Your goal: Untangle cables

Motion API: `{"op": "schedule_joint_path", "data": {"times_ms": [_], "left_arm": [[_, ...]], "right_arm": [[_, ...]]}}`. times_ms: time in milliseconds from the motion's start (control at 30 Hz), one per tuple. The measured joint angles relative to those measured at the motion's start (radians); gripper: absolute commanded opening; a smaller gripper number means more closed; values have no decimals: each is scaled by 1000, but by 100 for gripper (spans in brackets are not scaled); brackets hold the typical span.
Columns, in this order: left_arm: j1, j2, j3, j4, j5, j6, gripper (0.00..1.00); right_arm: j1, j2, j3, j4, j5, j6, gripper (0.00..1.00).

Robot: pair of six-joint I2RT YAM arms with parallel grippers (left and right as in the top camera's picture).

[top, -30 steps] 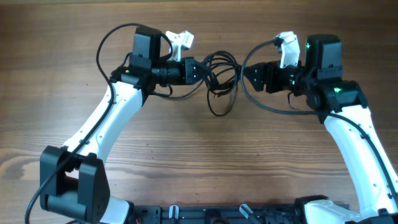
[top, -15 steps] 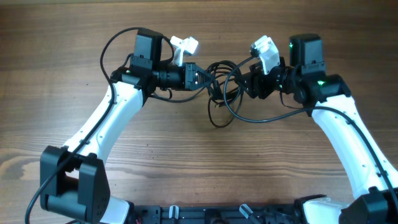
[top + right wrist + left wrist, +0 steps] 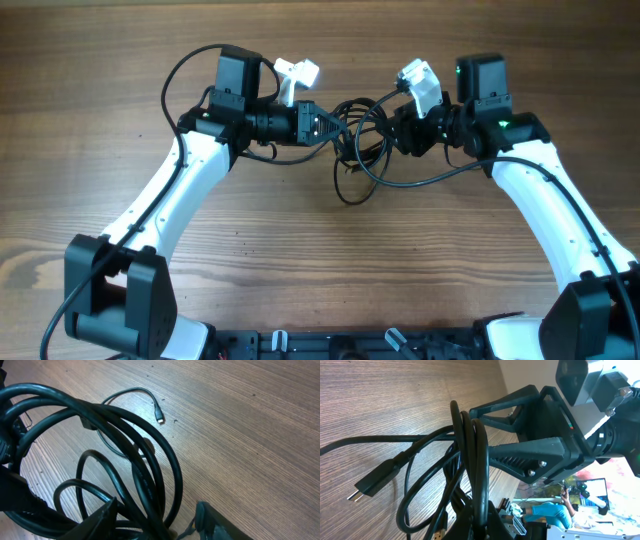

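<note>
Wood-grain brown surface [image 3: 100, 80] carries the set-up.

Arms: left arm [image 3: 170, 190] and right arm [image 3: 552, 215], white with black joints, reach in from the near corners. Their ends face each other at the far middle of the surface.

Task item: the cables [image 3: 357, 140] are thin black cords in several overlapping loops. They are bunched at the far centre of the surface, directly between the two arm ends. One loop trails out of the bunch toward the near side.

Left pincer [image 3: 322, 122]: pressed together, pinching the cables. In the left wrist view the strands run straight down into it at the bottom edge.

Right pincer [image 3: 394, 128]: spread, with one finger on each side of the looped strands. Whether its pads touch the cords cannot be told.

Small parts: a dark plug [image 3: 357, 492] with a pale metallic tip ends one cord and hangs above the wood. The right wrist view shows a thinner cord end [image 3: 159, 416] against the wood, apart from the bunch. Whether these two are the same end cannot be told.
</note>
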Motion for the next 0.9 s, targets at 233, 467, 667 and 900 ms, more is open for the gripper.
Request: {"op": "schedule_joint_path", "data": {"times_ms": [233,467,667,900], "left_arm": [[0,0,0,0,0,0,4],[0,0,0,0,0,0,4],[0,0,0,-15,-91,-38,4],[-5,0,0,-65,-438,-200,4]], "right_arm": [[37,3,0,5,2,0,31],[66,26,0,32,80,96,4],[67,-16,0,24,104,222,4],[11,-343,-1,18,34,394,4]]}}
